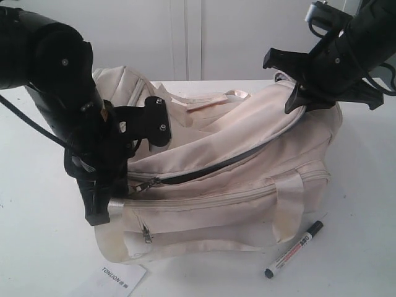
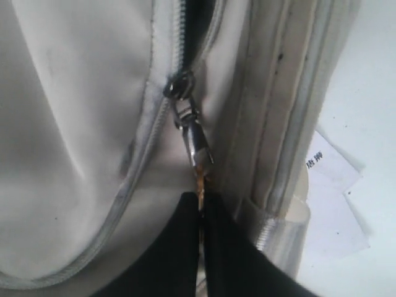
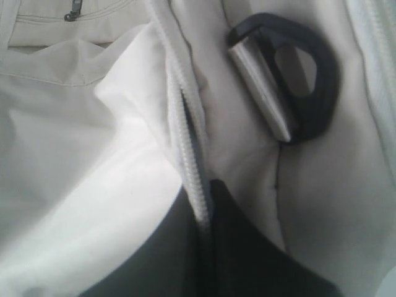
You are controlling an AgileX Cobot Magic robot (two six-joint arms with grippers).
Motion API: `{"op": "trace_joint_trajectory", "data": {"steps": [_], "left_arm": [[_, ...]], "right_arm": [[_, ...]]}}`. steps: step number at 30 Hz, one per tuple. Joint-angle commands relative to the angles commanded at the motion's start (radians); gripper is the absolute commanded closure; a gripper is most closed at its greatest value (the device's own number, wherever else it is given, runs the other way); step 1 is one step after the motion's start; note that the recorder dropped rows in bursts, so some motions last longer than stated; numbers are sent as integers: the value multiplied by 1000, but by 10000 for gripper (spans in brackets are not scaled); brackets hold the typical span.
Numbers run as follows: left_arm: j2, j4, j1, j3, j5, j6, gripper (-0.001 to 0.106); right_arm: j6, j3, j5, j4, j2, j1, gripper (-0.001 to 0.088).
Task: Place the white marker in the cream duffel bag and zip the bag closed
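**Marker outside bag; both tools clamped on the zipper line**

- The cream duffel bag (image 1: pixel 247 142) lies on its side on the white worktop (image 1: pixel 359 235). It takes up the centre of the exterior view.
- The white marker (image 1: pixel 294 249) lies on the worktop just beside the bag's lower right corner. It sits at a slant, black cap pointing away from the camera, and does not touch the bag. It is not inside.
- The main zipper (image 1: pixel 210 167) shows a dark open gap along its curve. The gap runs from the slider at the left end up towards the right end.
- Left tool (image 2: pixel 200 213): the 2 fingers are pressed together on the tip of the metal zipper pull (image 2: pixel 195 141). The pull is stretched straight from the slider.
- Right tool (image 3: pixel 203 207): the fingers are together, pinching the bag's zipper edge at the raised right end. A black D-ring (image 3: pixel 327 80) with a shiny strap through it lies near the pinch point.
- 1 white paper tag (image 1: pixel 117 279) lies on the worktop by the bag's lower left corner, printed side up.
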State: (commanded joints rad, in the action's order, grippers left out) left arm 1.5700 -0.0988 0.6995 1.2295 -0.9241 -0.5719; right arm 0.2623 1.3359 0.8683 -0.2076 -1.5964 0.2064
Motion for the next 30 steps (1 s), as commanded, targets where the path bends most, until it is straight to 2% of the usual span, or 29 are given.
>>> {"op": "trace_joint_trajectory", "data": {"steps": [4,10,15,25,30], "left_arm": [[-30,-16,0,0,-15,13,1053],[-61,-130,0,0,-63,107,1053],[-68,-149,0,0,-95,114,1053],[-69,-249,0,0,-137,235,1053],[-69,-261,0,0,-150,240,1053]], "right_arm": [[0,0,0,2,0,0,868],[0,0,-2,2,0,0,868],[0,0,-2,2,0,0,868],[0,0,0,2,0,0,868],[0,0,0,7,0,0,868]]}}
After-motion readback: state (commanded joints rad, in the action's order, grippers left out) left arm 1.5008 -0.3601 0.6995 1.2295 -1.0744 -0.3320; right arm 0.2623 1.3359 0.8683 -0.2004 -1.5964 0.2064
